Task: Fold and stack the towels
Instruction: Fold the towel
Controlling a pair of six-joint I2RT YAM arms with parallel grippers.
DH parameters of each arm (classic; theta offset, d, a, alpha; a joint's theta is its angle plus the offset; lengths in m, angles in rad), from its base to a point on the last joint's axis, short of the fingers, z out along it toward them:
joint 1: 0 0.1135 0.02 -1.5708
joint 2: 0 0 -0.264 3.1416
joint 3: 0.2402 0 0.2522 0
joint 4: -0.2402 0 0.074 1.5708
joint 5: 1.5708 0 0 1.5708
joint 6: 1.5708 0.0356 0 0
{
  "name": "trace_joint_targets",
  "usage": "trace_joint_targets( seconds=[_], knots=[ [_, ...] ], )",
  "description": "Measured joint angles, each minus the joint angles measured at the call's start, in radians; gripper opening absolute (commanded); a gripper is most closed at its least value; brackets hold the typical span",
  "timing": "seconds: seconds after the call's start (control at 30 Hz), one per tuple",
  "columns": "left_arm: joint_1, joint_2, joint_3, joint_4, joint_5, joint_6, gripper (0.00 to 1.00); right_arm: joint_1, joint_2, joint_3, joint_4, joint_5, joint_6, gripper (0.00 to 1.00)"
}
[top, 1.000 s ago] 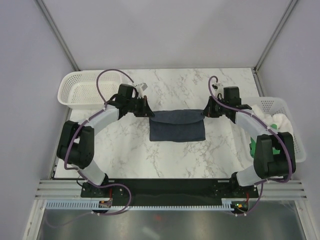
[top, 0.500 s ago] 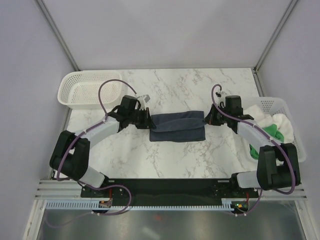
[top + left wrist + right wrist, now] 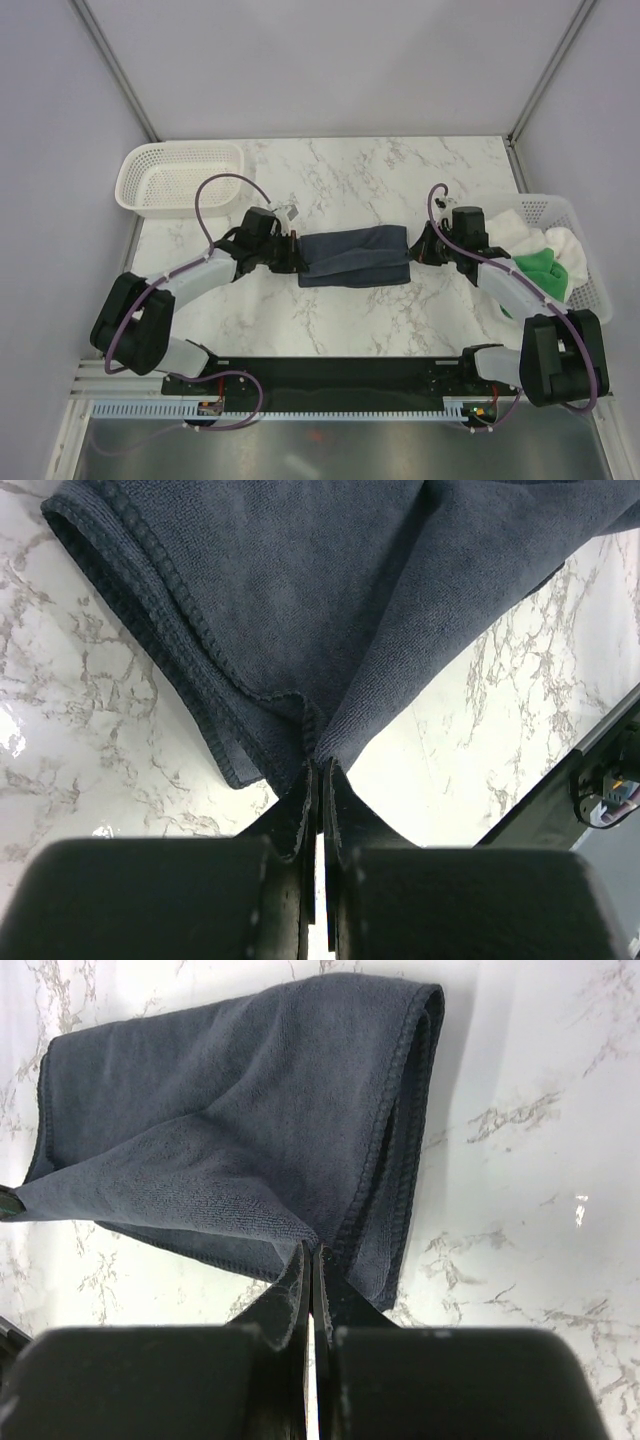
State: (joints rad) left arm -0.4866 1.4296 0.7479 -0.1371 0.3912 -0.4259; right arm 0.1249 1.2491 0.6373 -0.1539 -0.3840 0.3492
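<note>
The dark navy towel (image 3: 352, 256) lies doubled over on the marble table between my two arms. My left gripper (image 3: 295, 256) is shut on its left end, the cloth pinched at the fingertips (image 3: 318, 765) in the left wrist view. At the towel's right end my right gripper (image 3: 418, 249) is shut on a corner (image 3: 312, 1248). From both wrists the navy towel (image 3: 300, 610) (image 3: 250, 1130) shows a folded hemmed edge resting on the marble. The green towel (image 3: 540, 268) and the white fluffy towel (image 3: 515, 226) sit in the right basket.
An empty white mesh basket (image 3: 180, 177) stands at the back left. A second mesh basket (image 3: 590, 280) holding the other towels sits at the right edge, close to my right arm. Grey walls enclose the table.
Both grippers have drawn the held edge of the navy towel toward the near side and lower, folding it over itself; the towel now looks narrower front to back.
</note>
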Motion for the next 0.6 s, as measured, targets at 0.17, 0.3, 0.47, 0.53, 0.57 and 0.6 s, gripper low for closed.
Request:
trace_joint_targets(
  seconds=[0.17, 0.3, 0.47, 0.53, 0.57, 0.6],
  knots=[
    [0.0, -0.008, -0.027, 0.014, -0.022, -0.007, 0.11, 0.004, -0.037, -0.06, 0.008, 0.014, 0.031, 0.12],
    [-0.004, -0.012, -0.058, 0.017, -0.026, -0.02, 0.14, 0.008, -0.051, -0.109, 0.01, 0.038, 0.05, 0.3],
    [-0.011, -0.031, -0.079, 0.015, -0.028, -0.028, 0.23, 0.009, -0.06, -0.138, -0.003, 0.063, 0.068, 0.39],
    [-0.011, -0.045, -0.08, 0.009, -0.033, -0.036, 0.48, 0.009, -0.069, -0.137, -0.015, 0.072, 0.075, 0.42],
    [-0.012, -0.053, -0.079, 0.002, -0.038, -0.045, 0.52, 0.009, -0.075, -0.135, -0.027, 0.08, 0.076, 0.42],
    [-0.013, -0.064, -0.079, -0.014, -0.049, -0.053, 0.55, 0.009, -0.08, -0.129, -0.051, 0.096, 0.078, 0.42]
  ],
)
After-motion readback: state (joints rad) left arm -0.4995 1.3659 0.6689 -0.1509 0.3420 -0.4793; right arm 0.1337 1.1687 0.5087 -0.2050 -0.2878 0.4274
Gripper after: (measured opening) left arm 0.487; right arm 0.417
